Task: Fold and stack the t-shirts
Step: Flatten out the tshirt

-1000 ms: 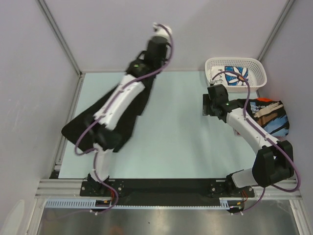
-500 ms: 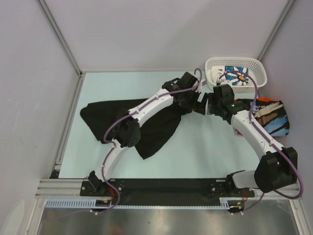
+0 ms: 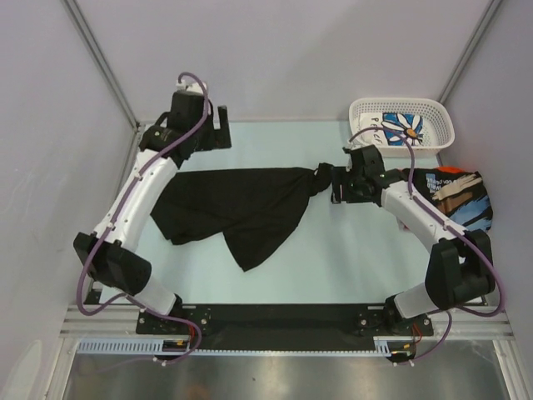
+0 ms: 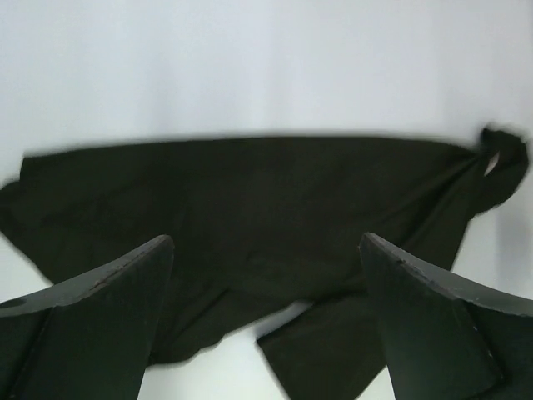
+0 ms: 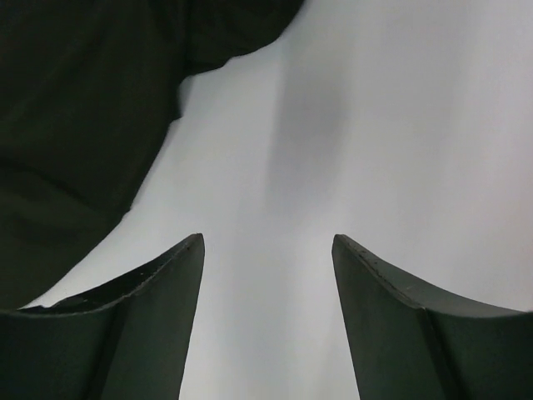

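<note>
Seen from above, the black t-shirt (image 3: 241,208) lies crumpled mid-desk (image 3: 333,258), its bunched end at the right hand (image 3: 336,185). Only the right wrist view shows that hand half-spread over bare desk. The left hand (image 3: 222,132) gapes wide and empty at the far left.

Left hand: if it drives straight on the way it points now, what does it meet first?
Most likely the black shirt spread on the table; in the wrist view it lies dead ahead of the open left hand. Depth is unclear.
</note>
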`<state>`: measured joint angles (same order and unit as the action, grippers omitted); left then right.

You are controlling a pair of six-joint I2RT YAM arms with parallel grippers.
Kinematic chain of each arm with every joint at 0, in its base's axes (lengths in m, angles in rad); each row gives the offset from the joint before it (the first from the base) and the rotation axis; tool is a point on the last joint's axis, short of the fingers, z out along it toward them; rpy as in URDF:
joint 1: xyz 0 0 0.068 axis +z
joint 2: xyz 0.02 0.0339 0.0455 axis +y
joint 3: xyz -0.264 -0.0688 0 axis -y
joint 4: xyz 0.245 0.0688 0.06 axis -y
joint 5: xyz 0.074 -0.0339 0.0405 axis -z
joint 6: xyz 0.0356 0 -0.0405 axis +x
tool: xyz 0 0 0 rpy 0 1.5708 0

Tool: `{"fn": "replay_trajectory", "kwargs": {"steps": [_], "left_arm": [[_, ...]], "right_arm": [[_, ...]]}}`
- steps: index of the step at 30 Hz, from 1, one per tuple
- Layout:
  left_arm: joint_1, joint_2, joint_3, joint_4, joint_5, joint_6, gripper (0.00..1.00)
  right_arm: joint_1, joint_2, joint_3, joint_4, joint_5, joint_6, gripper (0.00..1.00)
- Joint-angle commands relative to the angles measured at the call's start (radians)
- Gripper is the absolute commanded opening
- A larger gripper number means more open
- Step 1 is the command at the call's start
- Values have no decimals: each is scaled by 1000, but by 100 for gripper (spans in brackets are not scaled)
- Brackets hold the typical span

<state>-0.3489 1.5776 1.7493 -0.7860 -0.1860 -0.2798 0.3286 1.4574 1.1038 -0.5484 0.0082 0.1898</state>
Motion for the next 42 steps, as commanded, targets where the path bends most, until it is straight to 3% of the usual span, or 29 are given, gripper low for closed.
{"fn": "replay_trajectory", "kwargs": {"steps": [1,9,13,23,27,32,42], "left_arm": [[14,-54,-222,-143,-78,-66,99],[70,-209,-603,-182,111,-220,100],[73,-257,-709,-242,71,-262,100],[185,-332,-823,-225,129,-245,100],[251,-335,-832,-223,138,-208,100],[318,-314,-841,-213,158,-159,100],[453,-252,-800,-190,166,-122,100]], "right_arm": [[44,44,47,-79,-223,-35,68],[229,14,39,-136,-241,-98,68],[381,55,45,-142,-203,-86,68],[706,216,145,-76,82,-107,68],[783,296,214,-33,125,-136,69],[851,423,376,-42,142,-187,69],[860,560,452,-50,78,-213,69]]}}
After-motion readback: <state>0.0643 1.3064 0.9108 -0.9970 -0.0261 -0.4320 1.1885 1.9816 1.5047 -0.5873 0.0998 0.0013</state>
